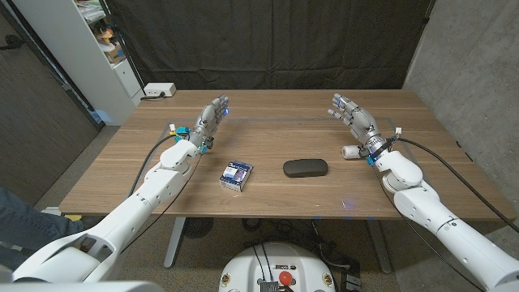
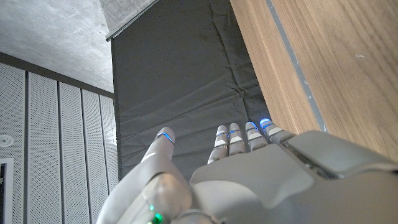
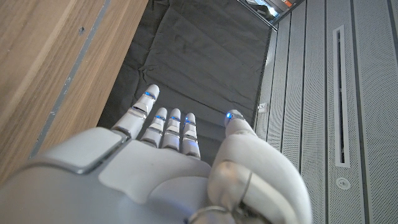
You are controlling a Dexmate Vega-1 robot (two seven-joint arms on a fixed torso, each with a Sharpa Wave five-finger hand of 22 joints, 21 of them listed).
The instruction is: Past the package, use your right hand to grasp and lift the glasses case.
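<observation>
Wide wooden counter underneath. Right hand up at the far right, fingers apart, holding nothing; left hand far left, likewise open and idle. Dark glasses case lying mid-counter, just right of the blue package, apart from it. Probably light, rigid, smooth-shelled, a bit slippery; best pinched across the narrow middle.

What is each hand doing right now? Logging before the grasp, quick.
Left hand: open, holding nothing.
Right hand: open, holding nothing, case untouched.
</observation>
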